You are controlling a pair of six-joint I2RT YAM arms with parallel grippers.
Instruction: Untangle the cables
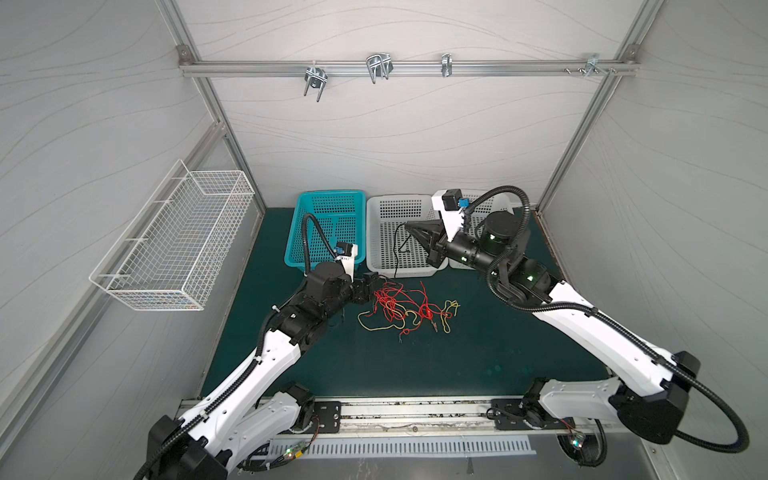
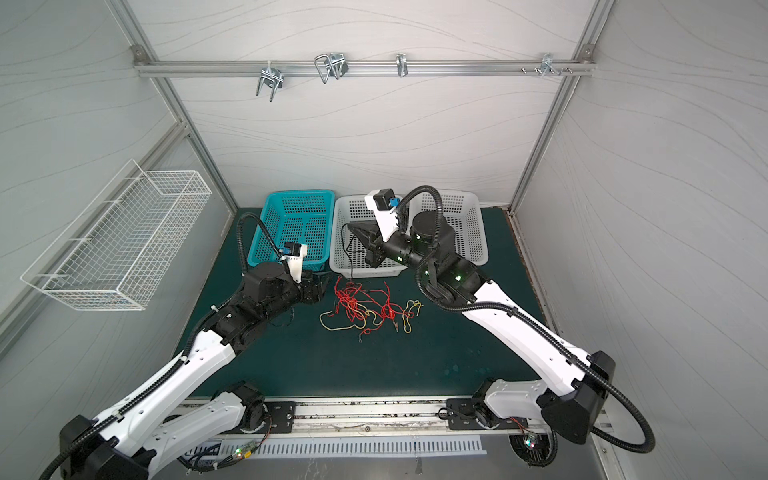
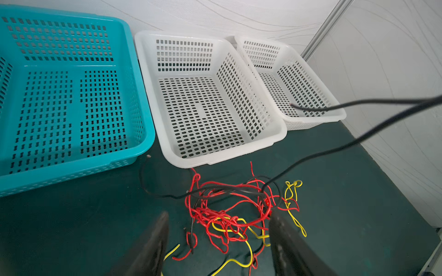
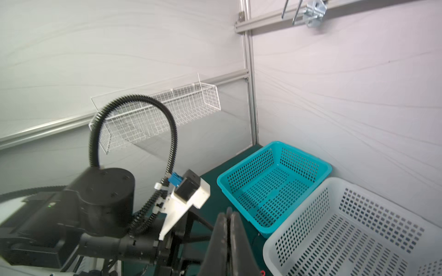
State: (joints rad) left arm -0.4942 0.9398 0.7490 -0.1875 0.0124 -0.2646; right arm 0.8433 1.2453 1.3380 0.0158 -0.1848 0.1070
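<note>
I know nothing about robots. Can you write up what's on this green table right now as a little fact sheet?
Surface: dark green mat
Tangle: thin red cables and thin yellow cables, knotted together on the mat
Left arm: left gripper open, low at the tangle's edge
Right arm: right gripper shut on a thin black cable, raised above the mat; the cable hangs down to the tangle
Baskets: teal perforated plastic basket and two white perforated plastic baskets along the back wall, nothing resting inside
</note>
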